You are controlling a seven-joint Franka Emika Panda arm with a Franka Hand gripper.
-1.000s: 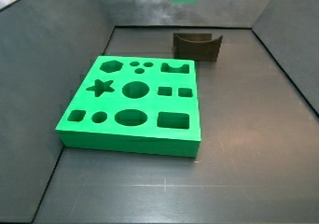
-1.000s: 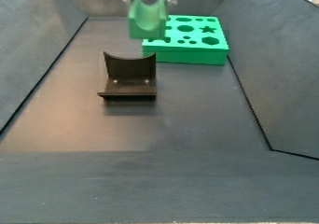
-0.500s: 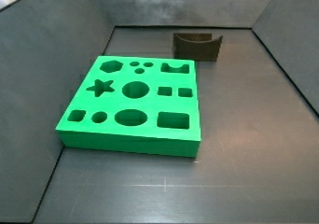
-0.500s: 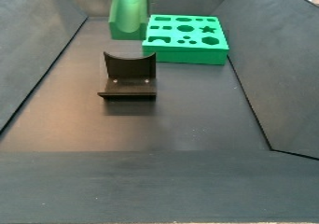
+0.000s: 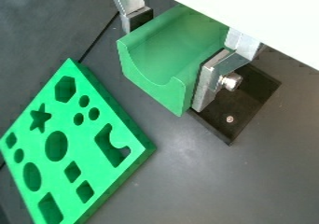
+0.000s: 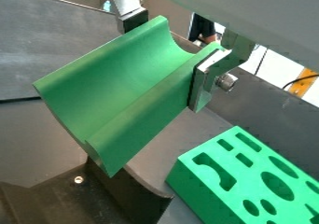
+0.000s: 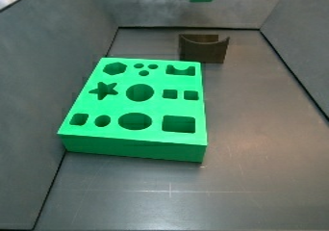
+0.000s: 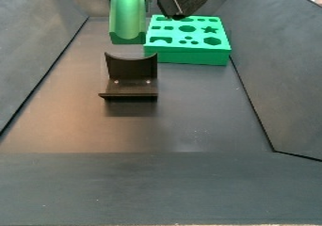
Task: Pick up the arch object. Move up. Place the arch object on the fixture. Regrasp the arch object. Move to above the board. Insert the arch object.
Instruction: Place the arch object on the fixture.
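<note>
Aloft, gripper point(image 5: 177, 43) clamping arch object point(image 5: 169, 62)

Dark grey floor point(image 7: 244, 167) with sloped dark walls carries two things: the board point(image 7: 137, 106), a thick bright green slab with star, circle, square, oval and arch cutouts, lying flat, and the fixture point(image 7: 205, 46), a small dark block with a U-shaped dip in its top, standing close to the board near the back wall in a side view. The end effector point(image 5: 174, 50) with the arch object point(image 5: 169, 60) hangs above the fixture, off the floor.
</note>
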